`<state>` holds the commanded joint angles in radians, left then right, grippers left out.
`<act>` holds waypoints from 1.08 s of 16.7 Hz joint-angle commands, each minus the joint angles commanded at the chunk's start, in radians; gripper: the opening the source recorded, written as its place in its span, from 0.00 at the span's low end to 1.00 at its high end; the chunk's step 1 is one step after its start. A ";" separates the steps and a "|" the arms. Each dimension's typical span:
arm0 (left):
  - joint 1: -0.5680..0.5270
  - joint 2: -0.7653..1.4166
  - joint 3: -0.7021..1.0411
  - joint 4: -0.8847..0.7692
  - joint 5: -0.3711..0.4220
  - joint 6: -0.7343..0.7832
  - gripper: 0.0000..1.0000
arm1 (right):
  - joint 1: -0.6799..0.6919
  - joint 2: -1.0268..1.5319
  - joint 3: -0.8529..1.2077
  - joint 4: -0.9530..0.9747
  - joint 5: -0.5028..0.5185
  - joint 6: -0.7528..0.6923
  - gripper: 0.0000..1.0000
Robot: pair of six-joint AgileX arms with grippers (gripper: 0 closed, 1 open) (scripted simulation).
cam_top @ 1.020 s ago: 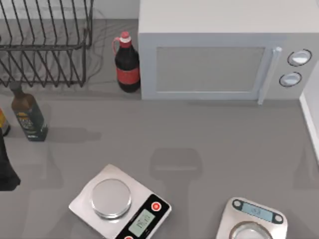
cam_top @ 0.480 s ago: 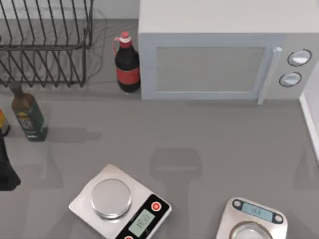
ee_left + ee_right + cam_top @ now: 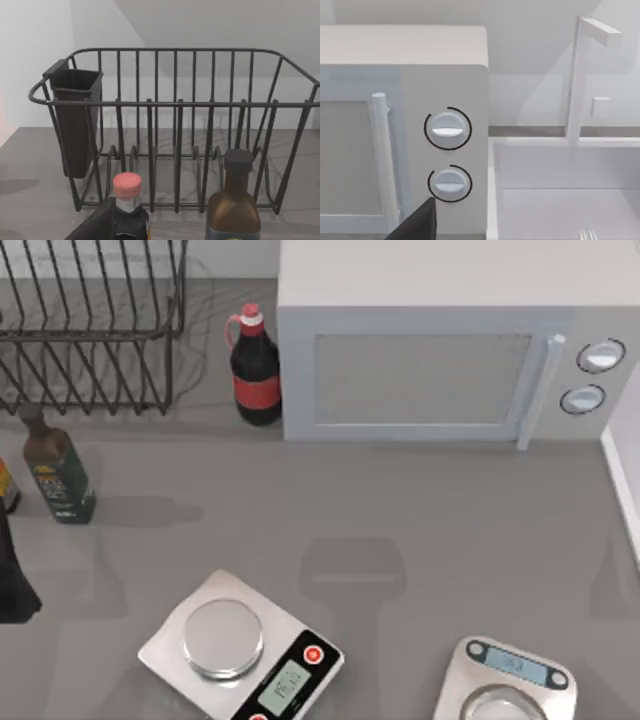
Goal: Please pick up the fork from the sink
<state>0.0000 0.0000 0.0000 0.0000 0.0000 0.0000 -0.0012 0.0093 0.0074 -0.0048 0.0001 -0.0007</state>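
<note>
The fork [image 3: 588,234] shows as silver tine tips at the lower edge of the right wrist view, lying inside the white sink [image 3: 555,167]. A white faucet [image 3: 580,75] rises behind the sink. A dark part of my right gripper [image 3: 420,222] is in front of the microwave [image 3: 405,125], well short of the sink. The sink's rim [image 3: 624,490] shows at the top view's right edge. My left arm [image 3: 12,570] is at the top view's far left, and a dark part of my left gripper [image 3: 92,227] faces the dish rack [image 3: 175,130].
A microwave [image 3: 440,350] stands at the back beside the sink. A cola bottle [image 3: 255,365] stands left of it. The wire rack [image 3: 90,330] is at the back left, with a brown bottle [image 3: 58,475] before it. Two scales [image 3: 240,650] [image 3: 505,680] lie near the front.
</note>
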 joint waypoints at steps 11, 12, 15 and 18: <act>0.000 0.000 0.000 0.000 0.000 0.000 1.00 | -0.082 0.664 0.541 -0.336 0.001 -0.051 1.00; 0.000 0.000 0.000 0.000 0.000 0.000 1.00 | -0.093 0.757 0.620 -0.384 0.001 -0.060 1.00; 0.000 0.000 0.000 0.000 0.000 0.000 1.00 | -0.126 1.048 0.867 -0.534 0.002 -0.086 1.00; 0.000 0.000 0.000 0.000 0.000 0.000 1.00 | -0.158 1.343 1.122 -0.688 0.003 -0.115 1.00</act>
<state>0.0000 0.0000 0.0000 0.0000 0.0000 0.0000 -0.1588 1.3523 1.1296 -0.6926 0.0033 -0.1157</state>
